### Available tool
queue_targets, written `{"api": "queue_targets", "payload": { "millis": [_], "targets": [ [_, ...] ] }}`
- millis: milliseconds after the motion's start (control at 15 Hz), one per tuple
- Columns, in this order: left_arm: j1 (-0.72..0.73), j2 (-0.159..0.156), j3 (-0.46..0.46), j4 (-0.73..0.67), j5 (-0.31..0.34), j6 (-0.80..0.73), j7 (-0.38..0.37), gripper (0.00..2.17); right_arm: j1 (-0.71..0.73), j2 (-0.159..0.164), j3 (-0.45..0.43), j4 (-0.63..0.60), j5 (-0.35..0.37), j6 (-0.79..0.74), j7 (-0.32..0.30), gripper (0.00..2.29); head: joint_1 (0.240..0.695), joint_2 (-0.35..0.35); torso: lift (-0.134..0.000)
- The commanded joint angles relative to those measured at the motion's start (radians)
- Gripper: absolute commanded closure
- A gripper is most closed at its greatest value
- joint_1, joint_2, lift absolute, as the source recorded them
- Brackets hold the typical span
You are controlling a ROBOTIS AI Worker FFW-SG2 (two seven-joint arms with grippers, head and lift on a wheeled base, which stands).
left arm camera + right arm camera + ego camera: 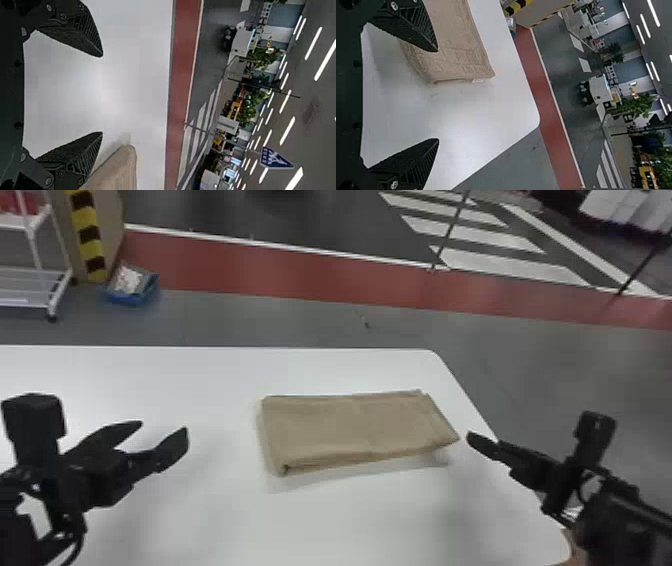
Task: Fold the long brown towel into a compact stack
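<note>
Counter: white, under the whole job; I see a bare stretch of it on my near side.
Towel: brown, lying flat near the counter's right edge as a layered oblong, wider across than deep. I judge I am between folds: layers are made, but the shape is long enough that at least 1 more fold across seems due.
Left end effector: wide open, nothing in it, over the counter to the left of the towel and apart from it.
Right end effector: also wide open and empty, just off the towel's right end. If I fold next, this end effector should go low, close on every layer at that end, lift and carry it over to the left end. Catching only the top layer would pull the stack askew.
Near left corner: slightly bunched; I would press it flat before squaring the edges.
Tag: small and white, at the towel's right end.
</note>
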Motion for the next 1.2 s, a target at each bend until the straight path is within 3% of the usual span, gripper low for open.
{"api": "queue_targets", "payload": {
  "millis": [0, 67, 133, 200, 267, 333, 533, 800, 933, 1133],
  "targets": [
    [0.001, -0.002, -0.055, -0.043, 0.043, 0.061, 0.014, 0.23, 0.035, 0.044, -0.007, -0.054, 0.006, -0.074, -0.011, 0.08, 0.695, -0.35, -0.124],
    [0.001, -0.002, -0.071, -0.046, 0.045, 0.061, 0.027, 0.23, 0.036, 0.052, -0.01, -0.054, 0.0, -0.08, -0.008, 0.1, 0.695, -0.35, -0.124],
    [0.001, -0.002, -0.072, -0.046, 0.043, 0.061, 0.027, 0.23, 0.044, 0.054, -0.007, -0.055, -0.017, -0.086, 0.008, 0.28, 0.695, -0.35, -0.124],
    [0.001, -0.002, -0.072, -0.048, 0.039, 0.055, 0.028, 0.23, 0.05, 0.054, -0.003, -0.065, -0.053, -0.086, 0.022, 0.7, 0.695, -0.35, -0.124],
    [0.001, -0.002, -0.071, -0.048, 0.036, 0.027, 0.036, 0.23, 0.055, 0.055, 0.007, -0.088, -0.076, -0.062, 0.025, 1.59, 0.695, -0.35, -0.124],
    [0.003, 0.005, -0.066, -0.048, 0.025, -0.019, 0.05, 0.22, 0.067, 0.064, 0.039, -0.117, -0.079, -0.05, 0.012, 2.25, 0.695, -0.35, -0.124],
    [0.013, 0.011, -0.018, -0.036, -0.043, -0.123, 0.074, 0.19, 0.081, 0.111, 0.157, -0.18, -0.043, -0.047, 0.003, 2.24, 0.695, -0.35, -0.124],
    [0.016, 0.02, 0.061, -0.009, -0.087, -0.231, 0.079, 0.19, 0.102, 0.111, 0.376, -0.161, 0.098, -0.096, -0.115, 2.24, 0.695, -0.269, -0.124],
    [0.018, 0.023, 0.097, -0.003, -0.087, -0.252, 0.077, 0.19, 0.101, 0.111, 0.428, -0.143, 0.114, -0.096, -0.147, 2.24, 0.695, -0.19, -0.124],
    [0.018, 0.029, 0.121, 0.01, -0.087, -0.283, 0.076, 0.18, 0.092, 0.111, 0.485, -0.124, 0.144, -0.071, -0.161, 2.24, 0.695, -0.13, -0.124]
  ]
}}
